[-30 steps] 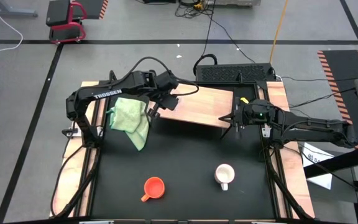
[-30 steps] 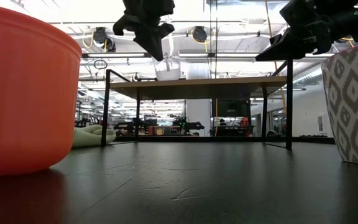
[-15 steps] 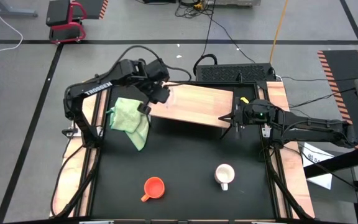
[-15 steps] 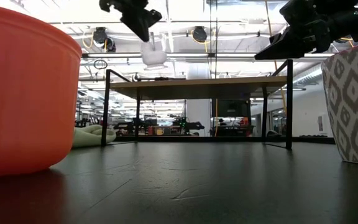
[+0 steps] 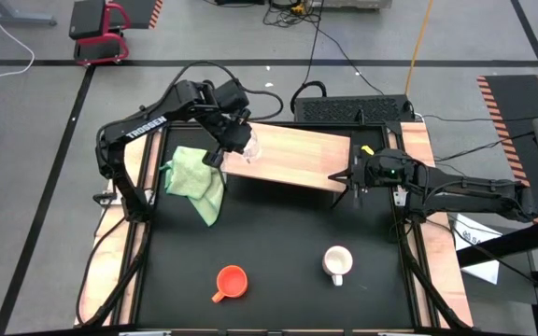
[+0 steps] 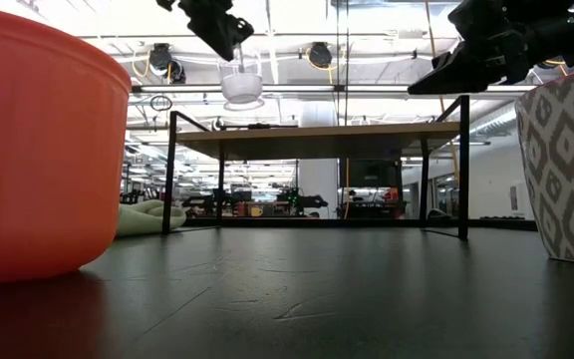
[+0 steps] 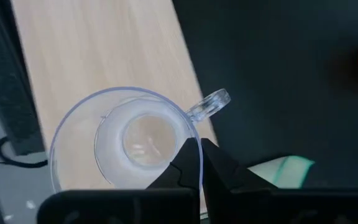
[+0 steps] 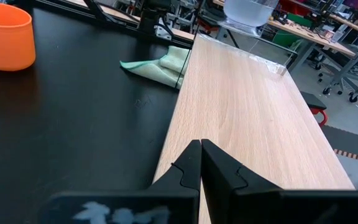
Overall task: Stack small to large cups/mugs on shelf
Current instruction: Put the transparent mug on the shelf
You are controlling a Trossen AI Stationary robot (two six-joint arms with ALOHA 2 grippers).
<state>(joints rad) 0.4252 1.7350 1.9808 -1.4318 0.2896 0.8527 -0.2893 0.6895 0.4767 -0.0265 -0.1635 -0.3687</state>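
Glass cup (image 6: 241,86), pinched at its rim by the left gripper (image 5: 234,136), has risen slightly higher above the shelf's (image 5: 297,159) left end, awaiting placement; right gripper (image 5: 347,176) clenched, idle.

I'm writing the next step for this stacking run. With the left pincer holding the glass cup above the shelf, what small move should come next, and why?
Probably lower it straight down. The left pincer grips the glass cup by its rim, hanging clear above the shelf near its left end. The orange mug and white mug stand on the table, untouched.
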